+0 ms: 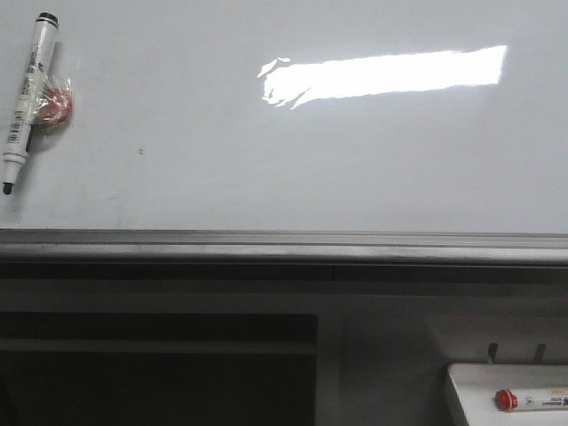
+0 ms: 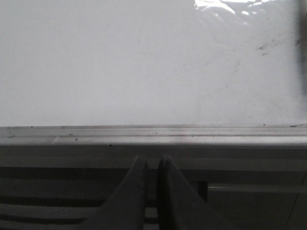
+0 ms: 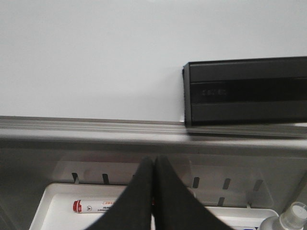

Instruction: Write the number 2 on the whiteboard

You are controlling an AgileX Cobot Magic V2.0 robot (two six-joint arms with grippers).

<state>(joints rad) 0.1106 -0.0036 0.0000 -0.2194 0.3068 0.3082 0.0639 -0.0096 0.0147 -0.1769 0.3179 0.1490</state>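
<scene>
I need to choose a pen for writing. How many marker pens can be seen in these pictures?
2. The black-capped marker lies on the whiteboard at its left side. The red-capped marker lies in the white tray below the board's right part. Others may be hidden.

Small print on the black marker and the red-capped marker is too blurred to read.

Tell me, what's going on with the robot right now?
Left gripper shut, empty. Right gripper shut, empty. Whiteboard blank, no 2 drawn; black marker lies untouched on it at far left. Nothing in the way.
</scene>
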